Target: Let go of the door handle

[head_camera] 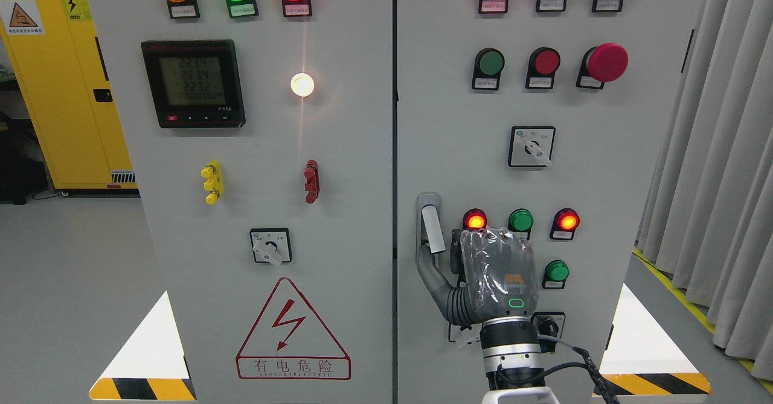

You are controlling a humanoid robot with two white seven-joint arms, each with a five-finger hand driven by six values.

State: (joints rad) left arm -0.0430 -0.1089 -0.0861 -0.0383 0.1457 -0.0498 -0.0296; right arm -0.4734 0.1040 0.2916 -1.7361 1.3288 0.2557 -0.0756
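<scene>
The grey door handle (pixel 430 227) sits at the left edge of the cabinet's right door (pixel 604 168), its lever standing upright and slightly swung out. My right hand (pixel 477 271), wrapped in clear plastic, comes up from the bottom edge with its back to the camera, just right of the handle. The thumb (pixel 433 280) is spread out to the left and reaches up under the lever's lower end; whether it touches is unclear. The other fingers point at the door and are mostly hidden behind the hand, with nothing held in them. My left hand is out of view.
Lit indicator lamps (pixel 475 220) and a green button (pixel 556 271) lie close around the hand, and a rotary switch (pixel 531 147) sits above. The left door (pixel 266 168) carries a meter (pixel 193 83) and a warning triangle (pixel 293 331). Curtains (pixel 718 150) hang on the right, and a yellow cabinet (pixel 60 90) stands at the back left.
</scene>
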